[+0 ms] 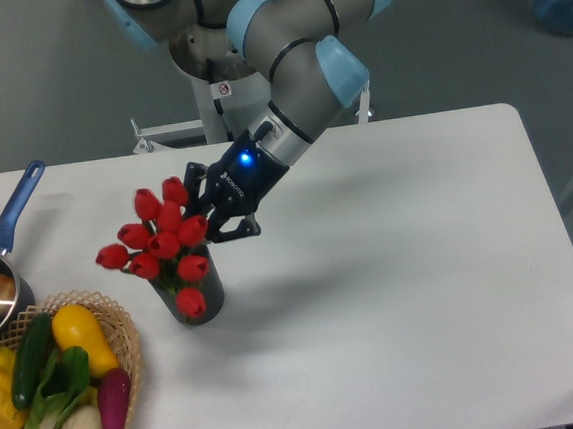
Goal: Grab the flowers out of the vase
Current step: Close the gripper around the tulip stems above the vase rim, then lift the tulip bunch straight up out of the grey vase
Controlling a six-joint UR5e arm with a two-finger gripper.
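At the counter's [394,295] near left corner sat a wicker basket [127,339] of vegetables, and just beyond it along the left edge a blue-handled saucepan [0,270]. Further in, toward the left half of the counter, stood the vase [206,300], a dark grey cylinder, upright on the surface. The flowers [163,240], a bunch of red tulip buds, were in the vase with their stems down in its hollow, and one bud hung low over its front wall. The gripper [214,213] had its dark jaws right at the far right side of the bunch, apparently among the upper buds; whether they had closed on anything could not be told, as the buds hid the tips. So the reach looked done, while the lift out of the vase seemingly remained.
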